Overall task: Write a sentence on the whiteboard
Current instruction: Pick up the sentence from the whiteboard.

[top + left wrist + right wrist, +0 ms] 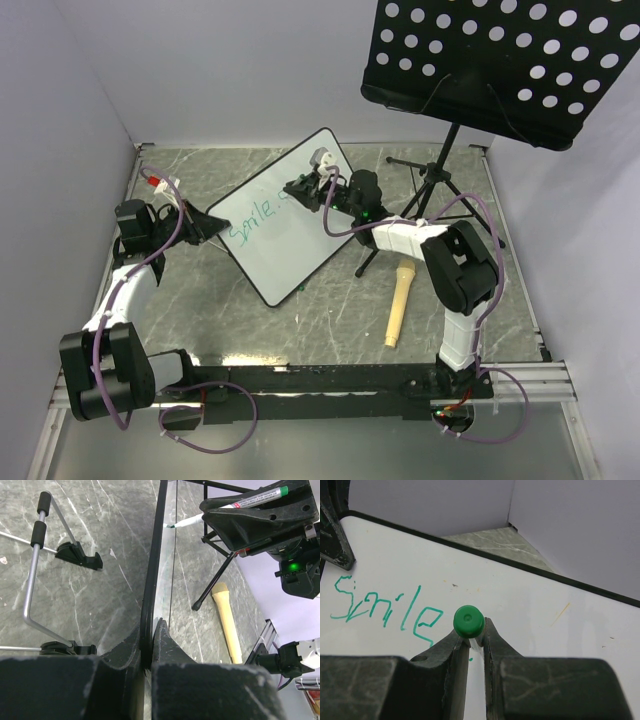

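Observation:
The whiteboard (290, 225) stands tilted on the table, held up on one edge. The sentence (255, 215) on it reads "Smile." in teal-green, also clear in the right wrist view (385, 607). My left gripper (213, 228) is shut on the board's black frame (154, 555), its jaws pinching the edge (151, 630). My right gripper (305, 190) is shut on a white marker with a green end (468, 621), just right of the "e". In the left wrist view the marker (250, 499) has its tip at the board's face.
A black perforated music stand (500, 65) on a tripod (430, 190) stands at the back right, one leg close behind the board. A beige cylinder (398, 300) lies on the table to the right. The board's wire support (35, 565) lies behind it.

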Robot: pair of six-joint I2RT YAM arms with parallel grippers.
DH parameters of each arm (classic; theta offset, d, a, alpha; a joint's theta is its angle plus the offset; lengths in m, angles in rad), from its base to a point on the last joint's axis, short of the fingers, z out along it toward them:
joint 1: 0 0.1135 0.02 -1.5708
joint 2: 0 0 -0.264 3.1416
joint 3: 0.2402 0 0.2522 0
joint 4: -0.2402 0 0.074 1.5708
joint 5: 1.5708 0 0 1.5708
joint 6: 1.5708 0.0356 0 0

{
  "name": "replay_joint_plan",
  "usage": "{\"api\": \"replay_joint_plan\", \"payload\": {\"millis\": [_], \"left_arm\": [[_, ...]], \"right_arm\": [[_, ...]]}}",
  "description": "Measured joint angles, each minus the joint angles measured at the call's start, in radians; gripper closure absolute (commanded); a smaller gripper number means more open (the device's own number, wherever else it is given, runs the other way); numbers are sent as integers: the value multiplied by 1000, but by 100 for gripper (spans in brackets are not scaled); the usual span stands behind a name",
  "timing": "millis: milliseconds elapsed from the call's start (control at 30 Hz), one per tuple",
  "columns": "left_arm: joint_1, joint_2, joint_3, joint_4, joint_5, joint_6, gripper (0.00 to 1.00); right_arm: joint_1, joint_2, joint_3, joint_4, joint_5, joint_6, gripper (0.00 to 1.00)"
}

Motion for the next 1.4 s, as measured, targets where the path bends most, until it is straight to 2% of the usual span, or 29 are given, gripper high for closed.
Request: {"api": "replay_joint_plan", "payload": {"millis": [1400], "left_arm": [[0,0,0,-1,4,0,99]], "right_arm": [[17,-35,-60,-4,-8,2,100]]}}
